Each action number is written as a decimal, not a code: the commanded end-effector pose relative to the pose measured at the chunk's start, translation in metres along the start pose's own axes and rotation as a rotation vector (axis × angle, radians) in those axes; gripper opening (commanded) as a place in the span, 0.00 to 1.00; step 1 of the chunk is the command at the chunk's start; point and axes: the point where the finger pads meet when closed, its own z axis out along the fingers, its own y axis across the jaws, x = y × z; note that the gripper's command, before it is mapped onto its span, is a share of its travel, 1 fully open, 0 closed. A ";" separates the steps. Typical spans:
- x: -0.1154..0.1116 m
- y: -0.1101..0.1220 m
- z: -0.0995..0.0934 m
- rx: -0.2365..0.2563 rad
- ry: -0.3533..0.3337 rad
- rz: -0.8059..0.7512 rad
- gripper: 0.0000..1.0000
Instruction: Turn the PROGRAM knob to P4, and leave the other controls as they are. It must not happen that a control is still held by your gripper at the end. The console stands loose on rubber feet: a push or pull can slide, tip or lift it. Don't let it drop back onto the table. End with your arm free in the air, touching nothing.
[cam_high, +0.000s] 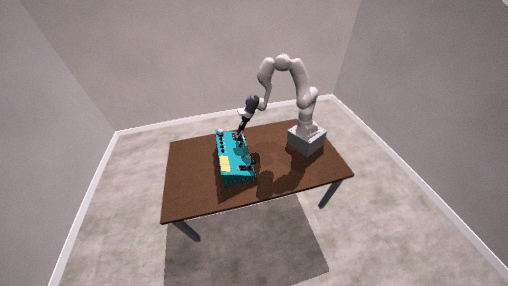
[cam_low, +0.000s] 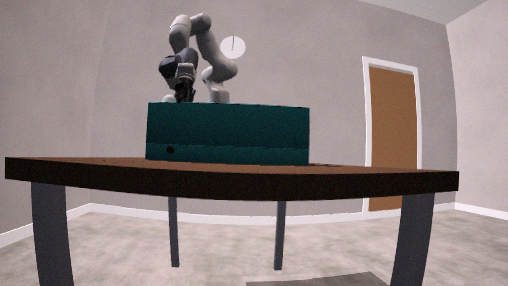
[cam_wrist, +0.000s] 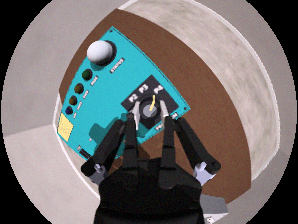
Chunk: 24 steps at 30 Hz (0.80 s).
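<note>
The teal console (cam_high: 234, 156) stands on the brown table; it also shows in the wrist view (cam_wrist: 113, 103) and from its back in the exterior view (cam_low: 227, 132). The PROGRAM knob (cam_wrist: 150, 113) is dark with a yellow pointer, on a black plate with small white labels near the console's far corner. My gripper (cam_wrist: 150, 106) is shut on this knob, one finger on each side. In the top view my gripper (cam_high: 240, 131) reaches down onto the console's far end. In the exterior view my gripper's (cam_low: 183, 92) fingertips are hidden behind the console's top edge.
On the console are a white ball-shaped knob (cam_wrist: 101, 51), a row of dark round buttons (cam_wrist: 79, 95), a yellow panel (cam_wrist: 65, 127) and a lever (cam_high: 248, 161) near its front end. The robot base (cam_high: 306, 139) stands at the table's back right.
</note>
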 end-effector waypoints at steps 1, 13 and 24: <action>0.000 0.001 0.001 -0.004 0.001 0.112 0.00; 0.000 0.001 0.001 -0.004 0.001 0.143 0.00; 0.000 0.001 0.001 -0.004 0.001 0.143 0.00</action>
